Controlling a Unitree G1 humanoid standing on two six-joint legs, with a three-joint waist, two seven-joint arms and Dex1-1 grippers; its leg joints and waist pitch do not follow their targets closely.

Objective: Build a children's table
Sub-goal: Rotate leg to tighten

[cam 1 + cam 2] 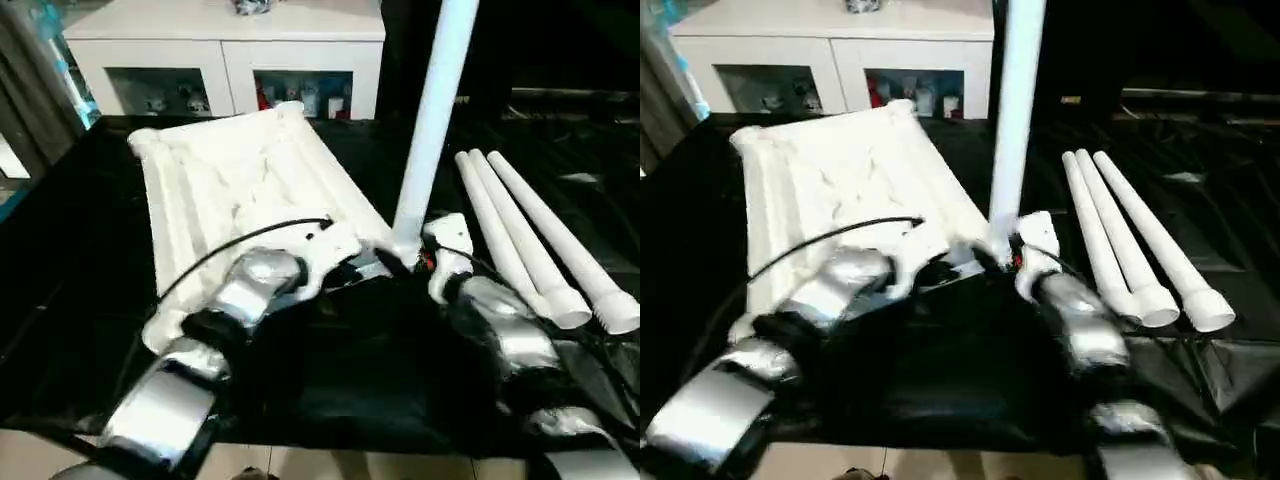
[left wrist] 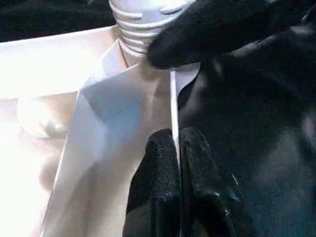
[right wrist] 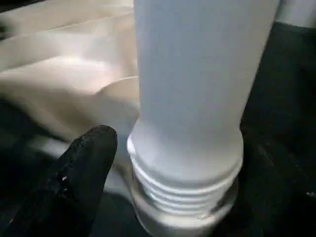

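Note:
The white tabletop [image 1: 220, 170] lies upside down on the black-draped work table, ribs facing up. One white leg [image 1: 435, 110] stands upright at its near right corner, and its threaded end [image 3: 182, 192] sits in the round socket. My left gripper [image 2: 177, 153] is shut on the thin rim of the tabletop close beside that socket. My right gripper [image 1: 425, 262] is at the base of the upright leg, hard against it. Three more legs [image 1: 540, 250] lie side by side on the cloth to the right.
A white cabinet [image 1: 220, 50] with glass-paned doors stands behind the work table. The front edge of the black cloth [image 1: 380, 400] runs just under my forearms, with pale floor below. A black cable [image 1: 230, 245] loops over my left wrist.

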